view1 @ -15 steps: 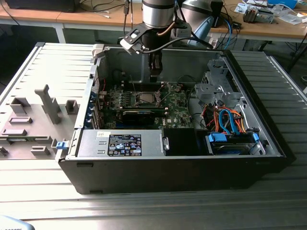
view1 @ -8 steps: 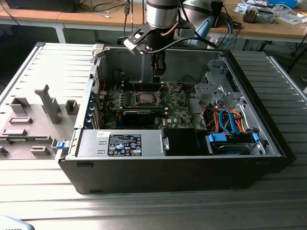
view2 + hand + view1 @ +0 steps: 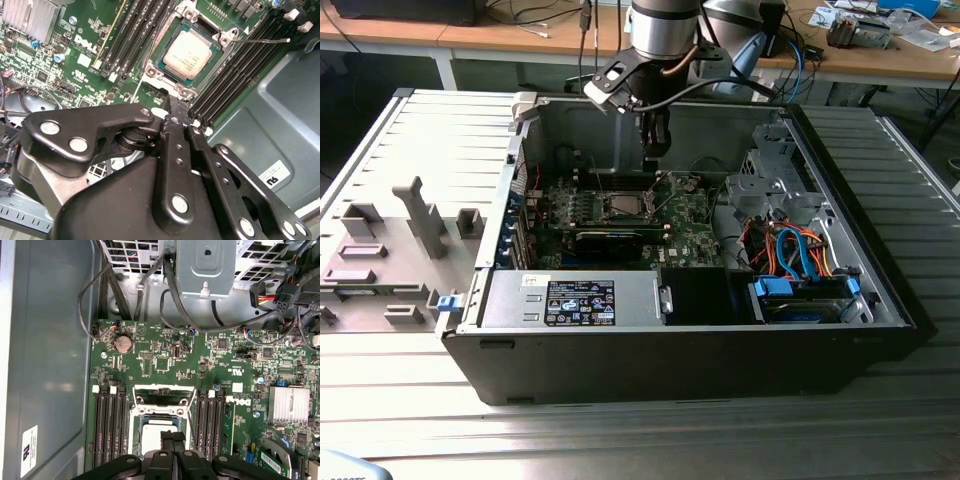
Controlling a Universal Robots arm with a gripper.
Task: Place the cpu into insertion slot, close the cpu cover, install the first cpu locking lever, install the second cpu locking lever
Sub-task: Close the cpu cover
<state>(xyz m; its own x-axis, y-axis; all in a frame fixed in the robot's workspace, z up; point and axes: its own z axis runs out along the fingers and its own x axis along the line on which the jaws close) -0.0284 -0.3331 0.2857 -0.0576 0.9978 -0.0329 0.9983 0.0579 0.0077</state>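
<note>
The cpu (image 3: 190,52), a square silver chip, lies flat in the insertion slot (image 3: 161,64) on the green board, between rows of black memory slots. In the first wrist view the cpu (image 3: 152,432) sits just beyond my fingertips (image 3: 167,436). The cpu cover (image 3: 162,390), a thin silver frame, stands lifted at the slot's far edge and leaves the chip bare. A thin silver locking lever (image 3: 265,40) sticks out, unlatched. My gripper (image 3: 172,119) hangs shut and empty a little above the slot's edge. In the exterior view my gripper (image 3: 657,150) is inside the open case, above the slot (image 3: 625,205).
The black computer case (image 3: 670,350) lies open on a ribbed metal table. Inside it are a silver heatsink (image 3: 291,404), a grey drive cage (image 3: 206,262), cable bundles (image 3: 790,250) and a power supply (image 3: 570,300). A grey fixture plate (image 3: 390,250) lies at the exterior view's left.
</note>
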